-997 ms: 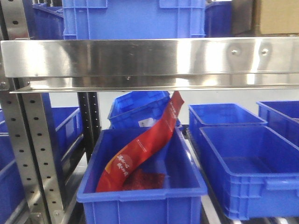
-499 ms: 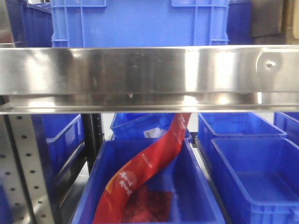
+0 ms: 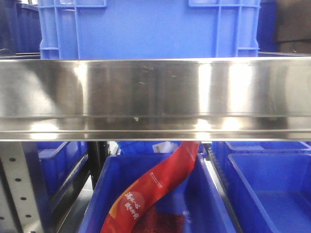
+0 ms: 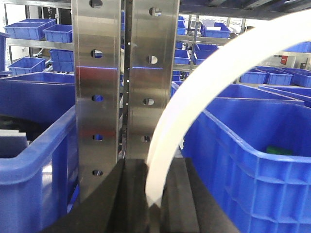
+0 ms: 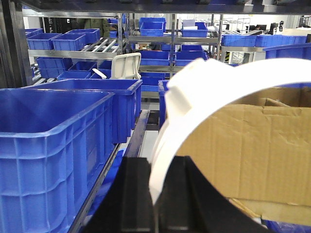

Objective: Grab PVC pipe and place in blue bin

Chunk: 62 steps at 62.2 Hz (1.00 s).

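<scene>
A white curved PVC pipe is held at both ends. In the left wrist view my left gripper [image 4: 154,204] is shut on one end of the pipe [image 4: 194,97], which arcs up to the right in front of a steel shelf post. In the right wrist view my right gripper [image 5: 154,204] is shut on the other end of the pipe [image 5: 194,97], which arcs up to the right and carries a white fitting. A blue bin [image 3: 214,194] holding a red packet [image 3: 150,187] sits below the steel shelf beam in the front view. Neither gripper shows there.
A wide steel shelf beam [image 3: 155,97] fills the front view, with a blue crate [image 3: 146,29] on it. Blue bins [image 4: 252,160] flank the steel post [image 4: 121,82]. A cardboard box [image 5: 252,150] stands right of the right gripper, blue bins [image 5: 48,145] on its left.
The front view has risen and closed in on the rack: the steel beam sits lower and larger in frame, and the bin with the red packet has dropped toward the bottom edge.
</scene>
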Each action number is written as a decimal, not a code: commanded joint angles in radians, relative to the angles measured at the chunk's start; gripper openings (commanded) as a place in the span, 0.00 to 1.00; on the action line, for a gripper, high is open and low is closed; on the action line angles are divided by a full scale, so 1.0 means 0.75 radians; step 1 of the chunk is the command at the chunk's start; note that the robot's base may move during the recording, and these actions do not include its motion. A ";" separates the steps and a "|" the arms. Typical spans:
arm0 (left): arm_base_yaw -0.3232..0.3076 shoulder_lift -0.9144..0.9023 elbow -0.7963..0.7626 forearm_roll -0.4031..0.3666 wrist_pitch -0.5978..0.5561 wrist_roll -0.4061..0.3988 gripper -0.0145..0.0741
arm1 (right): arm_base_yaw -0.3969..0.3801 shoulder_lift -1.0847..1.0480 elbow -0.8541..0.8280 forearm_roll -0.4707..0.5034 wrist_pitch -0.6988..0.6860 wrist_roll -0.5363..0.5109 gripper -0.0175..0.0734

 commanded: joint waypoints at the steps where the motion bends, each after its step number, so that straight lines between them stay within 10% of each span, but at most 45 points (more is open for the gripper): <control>1: 0.002 -0.005 -0.010 0.001 -0.042 -0.007 0.04 | -0.009 -0.003 -0.001 -0.017 -0.024 -0.001 0.01; 62: 0.002 -0.005 -0.010 0.001 -0.042 -0.007 0.04 | -0.009 -0.003 -0.001 -0.017 -0.024 -0.001 0.01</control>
